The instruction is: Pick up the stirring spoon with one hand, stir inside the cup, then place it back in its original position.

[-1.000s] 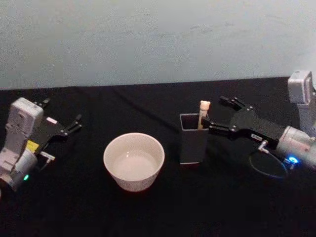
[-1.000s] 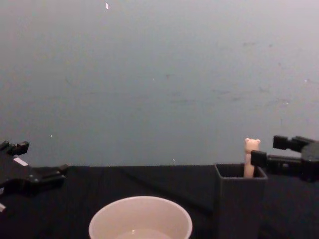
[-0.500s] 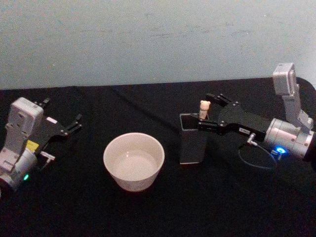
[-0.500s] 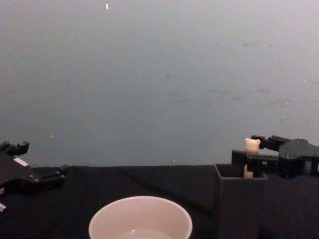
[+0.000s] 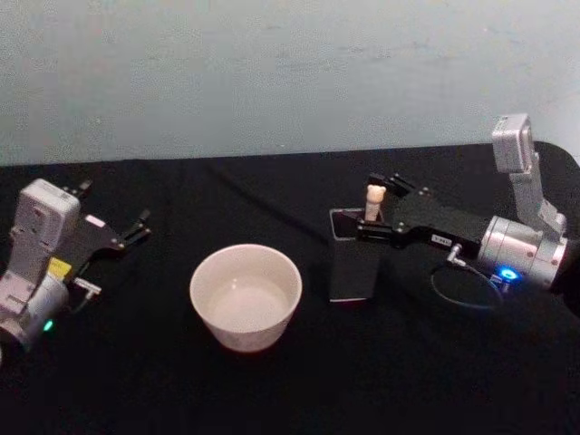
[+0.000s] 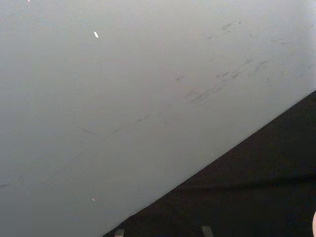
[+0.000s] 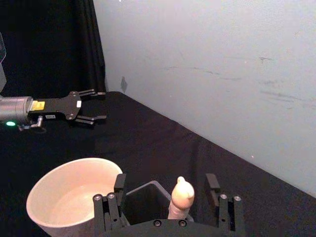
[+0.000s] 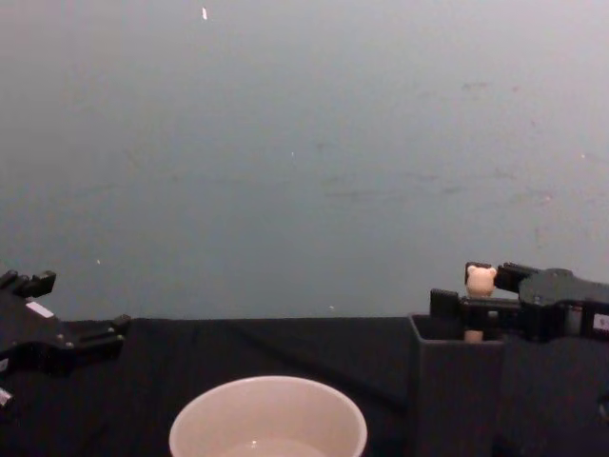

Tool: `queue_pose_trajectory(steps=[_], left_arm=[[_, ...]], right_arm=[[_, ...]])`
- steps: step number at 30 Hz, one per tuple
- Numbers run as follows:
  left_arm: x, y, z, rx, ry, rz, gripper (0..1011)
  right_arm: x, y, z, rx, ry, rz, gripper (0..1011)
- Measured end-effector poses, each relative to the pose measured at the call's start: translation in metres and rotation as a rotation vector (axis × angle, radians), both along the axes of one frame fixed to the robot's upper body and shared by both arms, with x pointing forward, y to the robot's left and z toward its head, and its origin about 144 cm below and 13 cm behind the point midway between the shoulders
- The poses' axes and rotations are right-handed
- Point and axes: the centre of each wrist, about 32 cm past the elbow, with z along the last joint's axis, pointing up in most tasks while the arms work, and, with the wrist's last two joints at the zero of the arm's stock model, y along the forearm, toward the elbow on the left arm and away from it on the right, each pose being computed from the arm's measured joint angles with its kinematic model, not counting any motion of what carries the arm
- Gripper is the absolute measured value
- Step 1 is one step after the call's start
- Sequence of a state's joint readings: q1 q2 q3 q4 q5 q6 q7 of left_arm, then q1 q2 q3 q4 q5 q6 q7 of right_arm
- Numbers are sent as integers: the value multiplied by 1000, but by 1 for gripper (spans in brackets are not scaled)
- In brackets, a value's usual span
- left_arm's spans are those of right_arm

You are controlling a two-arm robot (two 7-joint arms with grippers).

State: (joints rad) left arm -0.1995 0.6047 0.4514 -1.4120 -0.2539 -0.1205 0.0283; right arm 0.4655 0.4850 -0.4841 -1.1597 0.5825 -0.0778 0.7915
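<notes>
Claw of right arm (image 5: 367, 208), level, gapes around stirring spoon (image 5: 373, 191); left claw (image 5: 116, 204) gapes, parked.

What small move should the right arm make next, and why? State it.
Probably close the right gripper on the stirring spoon: its jaws stand open on either side of the handle, which sticks up from the holder. Left gripper sits parked aside.
</notes>
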Motion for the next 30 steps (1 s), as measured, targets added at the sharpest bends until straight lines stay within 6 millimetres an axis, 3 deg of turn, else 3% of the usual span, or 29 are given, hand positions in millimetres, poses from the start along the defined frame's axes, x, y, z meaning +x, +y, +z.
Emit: queue_pose_trajectory(steps=[8, 12, 23, 26, 28, 30], left_arm=[[0, 0, 0, 0, 0, 0, 1001], [0, 0, 0, 0, 0, 0, 1001], [0, 0, 0, 0, 0, 0, 1001], [0, 0, 0, 0, 0, 0, 1001], [0, 0, 0, 0, 0, 0, 1001], [0, 0, 0, 0, 0, 0, 1001]], right_arm=[[0, 0, 0, 0, -1, -1, 1003], [0, 0, 0, 0, -1, -1, 952], [0, 0, 0, 1, -2, -3, 666], [0, 0, 1, 1, -2, -3, 522], [0, 0, 1, 1, -2, -3, 503], [0, 0, 0, 1, -2, -3, 418]])
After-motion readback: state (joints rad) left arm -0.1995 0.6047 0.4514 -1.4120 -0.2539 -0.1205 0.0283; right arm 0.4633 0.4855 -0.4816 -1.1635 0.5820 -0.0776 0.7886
